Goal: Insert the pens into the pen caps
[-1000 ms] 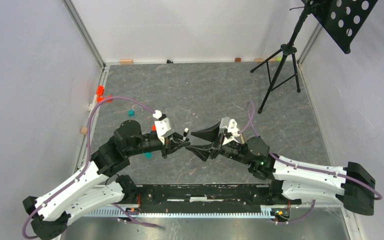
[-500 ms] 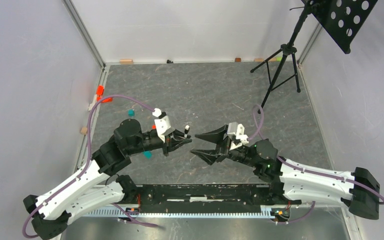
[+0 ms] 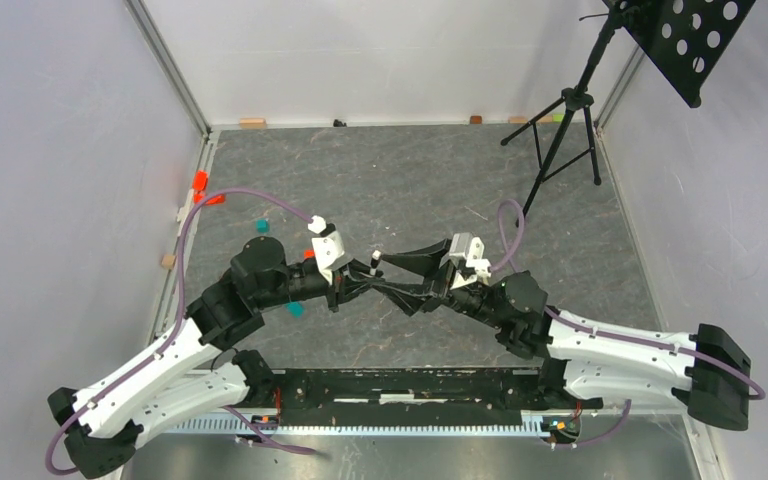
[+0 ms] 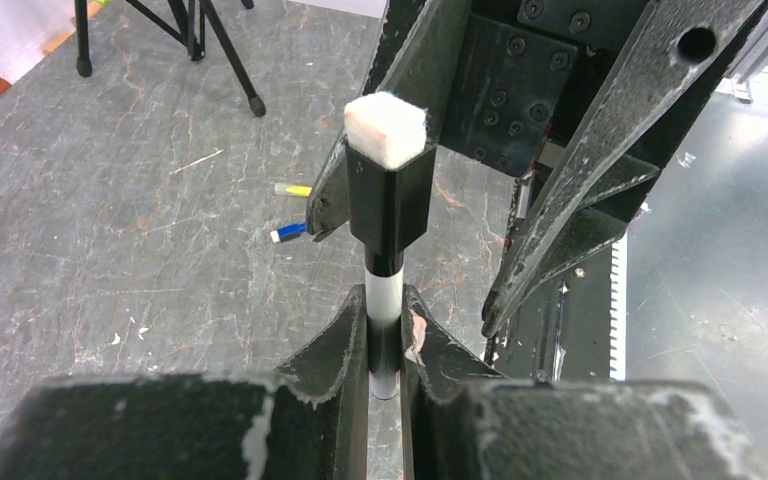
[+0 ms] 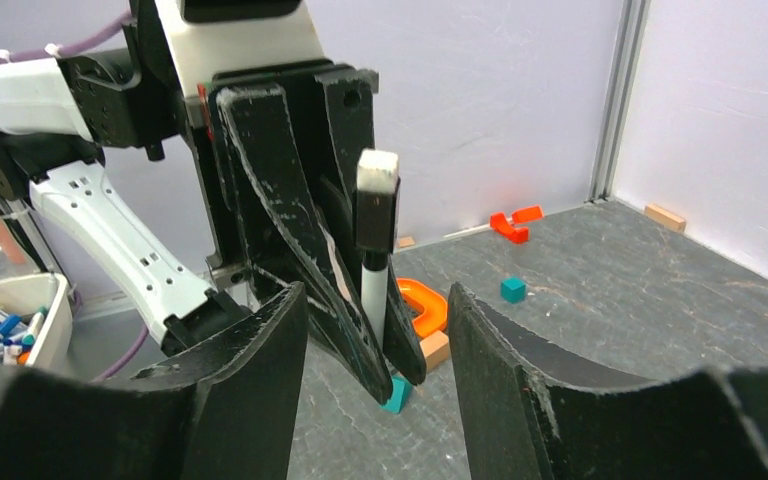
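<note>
left fingers (image 4: 345, 352): grip capped white pen (image 4: 384, 298) | right fingers (image 5: 250, 345): apart

Likely a lab: white-panelled enclosure (image 3: 60, 130).

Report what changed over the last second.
The right gripper backed off to the right, then came forward again; its open jaws now flank the black-capped pen. The left gripper stayed shut on that pen, almost in place.

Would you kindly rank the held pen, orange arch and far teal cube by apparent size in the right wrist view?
Largest to smallest: held pen, though it is nearest the camera; orange arch, partly hidden; far teal cube.
</note>
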`<state>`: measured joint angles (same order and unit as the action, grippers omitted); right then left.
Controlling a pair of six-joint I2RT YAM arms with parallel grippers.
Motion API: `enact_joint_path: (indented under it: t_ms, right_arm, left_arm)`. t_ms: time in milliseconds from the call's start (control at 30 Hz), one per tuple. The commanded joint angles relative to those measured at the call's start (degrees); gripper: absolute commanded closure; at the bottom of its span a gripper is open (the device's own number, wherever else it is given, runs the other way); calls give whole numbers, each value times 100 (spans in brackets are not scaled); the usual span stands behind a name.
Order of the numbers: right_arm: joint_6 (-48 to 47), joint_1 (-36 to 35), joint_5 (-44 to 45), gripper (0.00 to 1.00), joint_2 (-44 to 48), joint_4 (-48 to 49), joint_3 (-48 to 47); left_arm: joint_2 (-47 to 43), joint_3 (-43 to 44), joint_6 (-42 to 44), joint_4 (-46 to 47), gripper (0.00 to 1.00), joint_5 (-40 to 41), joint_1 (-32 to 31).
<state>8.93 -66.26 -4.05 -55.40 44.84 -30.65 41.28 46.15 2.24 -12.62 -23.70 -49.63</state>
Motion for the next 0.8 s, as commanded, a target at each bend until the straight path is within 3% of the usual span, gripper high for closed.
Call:
enact_joint_path:
  t_ms: [0,200,500,567,667,700,767]
  right_arm:
    - [102,-18,-10,42,-69,535,-377]
    - [247,-19,57,49,-264,676,-441]
    - [397,-16,43,67,-643,662,-539]
    - [393,-19,43,76,-650,634,-491]
    - [405,-16,165,99,-590,601,-393]
    - [406,-15,221,100,-564,549,-379]
    - [398,-18,359,100,-514,426,-362]
  left_arm:
    - [-11,228,158,251,98,-84,0]
    - [-18,241,149,252,98,-125,2]
    - [-61,222,139,251,98,-75,-3]
    - [-68,219,134,253,98,-51,-2]
    - [-88,219,119,277,96,0,-3]
    - [-101,211,126,291,89,38,-3]
    - [-139,186,121,324,57,117,2]
